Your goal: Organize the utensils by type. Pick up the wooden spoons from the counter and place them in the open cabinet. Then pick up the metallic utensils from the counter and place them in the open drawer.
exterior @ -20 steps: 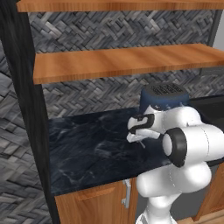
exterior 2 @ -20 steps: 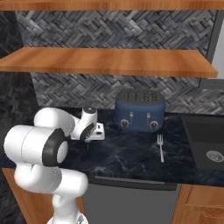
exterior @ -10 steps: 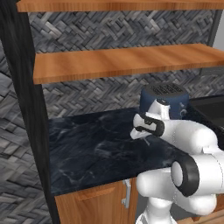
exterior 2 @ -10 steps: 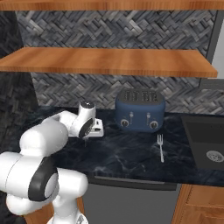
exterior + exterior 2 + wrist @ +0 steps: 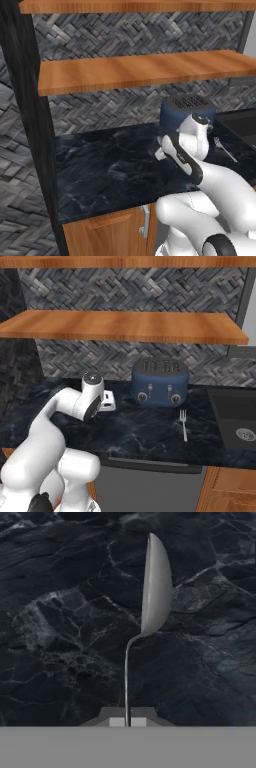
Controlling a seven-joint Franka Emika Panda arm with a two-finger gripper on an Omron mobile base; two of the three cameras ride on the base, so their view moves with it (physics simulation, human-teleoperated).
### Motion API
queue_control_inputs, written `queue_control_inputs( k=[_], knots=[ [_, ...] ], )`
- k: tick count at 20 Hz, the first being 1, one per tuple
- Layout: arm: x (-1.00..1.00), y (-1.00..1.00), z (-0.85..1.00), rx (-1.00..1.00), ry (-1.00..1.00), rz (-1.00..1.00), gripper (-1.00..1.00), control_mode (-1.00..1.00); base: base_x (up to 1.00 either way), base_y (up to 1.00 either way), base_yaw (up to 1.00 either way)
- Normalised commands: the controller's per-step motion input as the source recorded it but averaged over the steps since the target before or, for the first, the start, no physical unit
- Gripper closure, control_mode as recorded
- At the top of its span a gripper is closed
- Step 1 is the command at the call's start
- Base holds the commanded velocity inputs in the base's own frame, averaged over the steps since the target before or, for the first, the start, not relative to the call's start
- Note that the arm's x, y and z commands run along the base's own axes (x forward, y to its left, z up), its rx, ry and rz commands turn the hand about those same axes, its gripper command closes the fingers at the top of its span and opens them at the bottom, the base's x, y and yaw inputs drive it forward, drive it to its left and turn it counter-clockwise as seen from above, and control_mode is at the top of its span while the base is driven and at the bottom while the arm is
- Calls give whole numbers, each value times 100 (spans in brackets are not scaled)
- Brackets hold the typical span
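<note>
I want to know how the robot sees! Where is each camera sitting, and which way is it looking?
Left base view: behind the arm on its left, looking forward and down at the counter; the white arm rises from the lower right.
Right base view: behind the arm on its right, facing the same counter and the blue toaster; the arm rises from the lower left.
Hand view: on the hand, looking along the gripper shut on the metal spoon, above the counter.
Both base views share the toaster, the fork and the wooden shelf.

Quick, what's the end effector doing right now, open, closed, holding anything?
End effector: closed on the handle of the silver metal spoon, which sticks out ahead of it above the black counter.
</note>
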Motion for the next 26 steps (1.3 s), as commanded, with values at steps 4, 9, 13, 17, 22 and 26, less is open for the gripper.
queue_control_inputs(
  k=[4,9,13,17,22,26],
  knots=[
    [-12,0,51,0,0,0,100,-100,0,0,0],
    [-8,0,54,0,5,0,100,-100,0,0,0],
    [-1,-1,50,0,21,0,100,-100,0,0,0],
    [-3,-2,31,0,10,0,100,-100,0,0,0],
    [0,0,8,0,2,0,100,-100,0,0,0],
    [0,0,0,0,0,0,100,-100,0,0,0]
  ],
)
